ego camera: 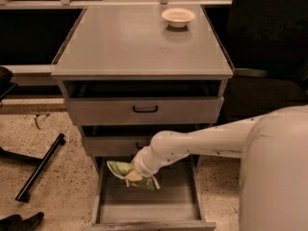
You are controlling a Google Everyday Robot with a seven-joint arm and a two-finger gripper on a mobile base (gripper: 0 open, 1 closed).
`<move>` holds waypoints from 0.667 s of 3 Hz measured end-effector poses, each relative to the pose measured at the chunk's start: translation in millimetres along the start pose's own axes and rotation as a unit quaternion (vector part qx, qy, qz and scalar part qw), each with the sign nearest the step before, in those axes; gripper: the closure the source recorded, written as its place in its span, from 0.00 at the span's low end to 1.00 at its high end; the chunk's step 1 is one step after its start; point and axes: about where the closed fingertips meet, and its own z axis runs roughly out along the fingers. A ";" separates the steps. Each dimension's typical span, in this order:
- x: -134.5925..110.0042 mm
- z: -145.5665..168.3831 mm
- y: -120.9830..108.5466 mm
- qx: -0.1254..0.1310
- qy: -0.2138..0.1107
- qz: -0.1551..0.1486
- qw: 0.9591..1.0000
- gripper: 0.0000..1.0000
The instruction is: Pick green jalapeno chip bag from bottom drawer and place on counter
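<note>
Near edge first: bottom drawer [159, 210] is pulled out at 6 o'clock, its plain grey front lip along the bottom of the view. The tray floor is bare in the near half.

Robot body [279, 177] fills 4 to 5 o'clock, a big white shell. The arm [202, 141] runs from it toward 7 o'clock and down into the drawer.

The gripper [140, 178] is at the arm's end, over the far-left part of the drawer tray, just below the middle drawer front. Its tip is buried in the bag, clamped shut on it.

Green jalapeno chip bag [119, 168] is inside the bottom drawer's outline, far-left, touching the gripper. It is crumpled. One end sticks out toward 9 o'clock and the other end shows at 5 o'clock of the wrist. Can't tell whether it is lifted or resting on the tray.

Floor [53, 143] at 8 o'clock is speckled, with a black bar [41, 166] lying diagonally on it.

Middle drawer front [108, 146] is next back, mostly hidden by the arm. Top drawer front [183, 110] sits above it with a black handle [145, 109] and a dark gap over it.

Counter [130, 42] is the pale-grey slab from centre to 12 o'clock. A white bowl [178, 17] stands on it far back at 1 o'clock, well apart from the bag.
</note>
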 end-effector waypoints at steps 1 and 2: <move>-58.9 -60.0 -26.0 -0.003 -0.079 -0.034 0.996 1.00; -118.1 -132.8 -57.0 0.005 -0.133 -0.085 0.987 1.00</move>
